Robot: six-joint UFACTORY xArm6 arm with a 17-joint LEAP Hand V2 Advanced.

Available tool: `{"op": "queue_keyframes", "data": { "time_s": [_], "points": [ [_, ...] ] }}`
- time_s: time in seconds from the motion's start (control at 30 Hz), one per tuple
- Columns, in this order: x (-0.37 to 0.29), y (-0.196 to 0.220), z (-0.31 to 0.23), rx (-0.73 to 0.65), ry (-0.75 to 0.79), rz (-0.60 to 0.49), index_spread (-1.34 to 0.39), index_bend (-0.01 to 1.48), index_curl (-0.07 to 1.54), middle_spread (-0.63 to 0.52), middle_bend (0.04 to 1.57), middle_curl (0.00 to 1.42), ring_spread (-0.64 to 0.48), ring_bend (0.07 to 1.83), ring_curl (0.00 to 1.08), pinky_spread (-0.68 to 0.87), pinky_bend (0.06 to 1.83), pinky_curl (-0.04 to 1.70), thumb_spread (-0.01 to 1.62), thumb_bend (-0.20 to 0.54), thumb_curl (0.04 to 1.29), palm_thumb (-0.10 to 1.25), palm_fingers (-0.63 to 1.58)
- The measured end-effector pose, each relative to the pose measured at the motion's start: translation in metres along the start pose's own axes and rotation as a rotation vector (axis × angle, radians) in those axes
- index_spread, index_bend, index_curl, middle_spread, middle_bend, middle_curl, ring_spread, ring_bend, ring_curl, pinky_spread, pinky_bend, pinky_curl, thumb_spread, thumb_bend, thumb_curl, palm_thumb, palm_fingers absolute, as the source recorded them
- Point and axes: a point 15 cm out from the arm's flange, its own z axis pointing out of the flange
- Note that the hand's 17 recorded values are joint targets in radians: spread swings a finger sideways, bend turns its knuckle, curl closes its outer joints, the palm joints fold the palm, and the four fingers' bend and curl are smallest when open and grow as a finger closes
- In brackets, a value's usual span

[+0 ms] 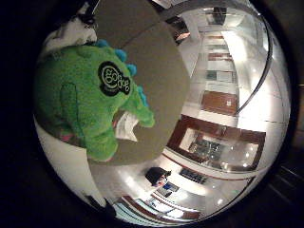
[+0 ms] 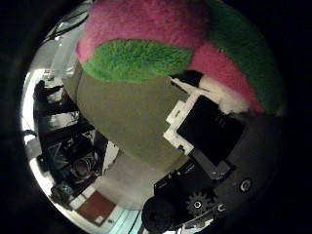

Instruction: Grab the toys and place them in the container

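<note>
Carrying looks like the step in hand: a green plush dinosaur toy with blue spikes and a pink belly (image 1: 90,99) sits against the palm, the white-and-black hand (image 2: 204,129) curled around it above an olive table (image 1: 161,80). Next comes finding the container (unseen here).

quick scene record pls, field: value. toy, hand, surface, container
toy: green plush with blue spikes, pink patches and a round black patch; fills much of both palm views, so close to the palm
hand: white and black parts and a gear show beside the plush; finger pose cannot be told
surface: olive-brown table behind the plush; contact between them not visible
container: not in view
background: room with shiny floor and wooden furniture
</note>
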Motion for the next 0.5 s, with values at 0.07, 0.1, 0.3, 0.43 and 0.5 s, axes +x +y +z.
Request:
{"op": "queue_keyframes", "data": {
  "time_s": [0.07, 0.1, 0.3, 0.43, 0.5],
  "points": [
    [0.007, -0.005, -0.027, 0.013, 0.002, 0.008, -0.31, 1.07, 0.95, -0.22, 1.25, 0.91, -0.24, 1.37, 0.76, -0.17, 1.57, 0.59, 1.07, -0.008, 0.45, 0.94, 1.07],
    [0.008, -0.006, -0.041, 0.016, -0.008, 0.012, -0.31, 1.07, 0.96, -0.22, 1.25, 0.91, -0.24, 1.37, 0.77, -0.17, 1.57, 0.6, 1.08, -0.009, 0.45, 0.95, 1.07],
    [-0.008, -0.036, -0.139, 0.062, -0.133, 0.029, -0.29, 1.07, 0.98, -0.2, 1.25, 0.93, -0.24, 1.36, 0.79, -0.17, 1.55, 0.64, 1.09, -0.009, 0.49, 1.01, 1.07],
    [-0.031, -0.083, -0.228, 0.167, -0.195, -0.001, -0.28, 1.07, 0.99, -0.19, 1.25, 0.93, -0.24, 1.36, 0.81, -0.17, 1.53, 0.67, 1.08, -0.011, 0.52, 1.04, 1.08],
    [-0.052, -0.101, -0.263, 0.199, -0.215, -0.034, -0.27, 1.07, 0.99, -0.18, 1.25, 0.93, -0.24, 1.35, 0.82, -0.17, 1.53, 0.68, 1.08, -0.011, 0.53, 1.05, 1.08]
  ]
}}
